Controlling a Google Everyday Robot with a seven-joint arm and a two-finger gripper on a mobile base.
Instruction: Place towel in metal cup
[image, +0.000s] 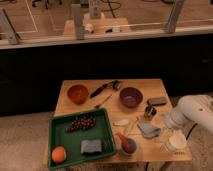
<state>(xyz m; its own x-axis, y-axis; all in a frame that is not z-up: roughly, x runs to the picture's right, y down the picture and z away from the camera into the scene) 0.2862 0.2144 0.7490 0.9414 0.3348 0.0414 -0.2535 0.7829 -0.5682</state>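
The grey towel (148, 130) lies crumpled on the wooden table (112, 111) near its right front. The small metal cup (149, 111) stands upright just behind the towel. My white arm (196, 112) comes in from the right edge. My gripper (165, 131) hangs at the arm's end, just to the right of the towel and in front of the cup.
On the table are an orange bowl (77, 93), a purple bowl (131, 96), a black brush (102, 90), a dark block (157, 101), a white container (176, 142) and a small bowl (126, 145). A green tray (107, 131) holds grapes (81, 123), an orange (59, 154) and a grey sponge (90, 146).
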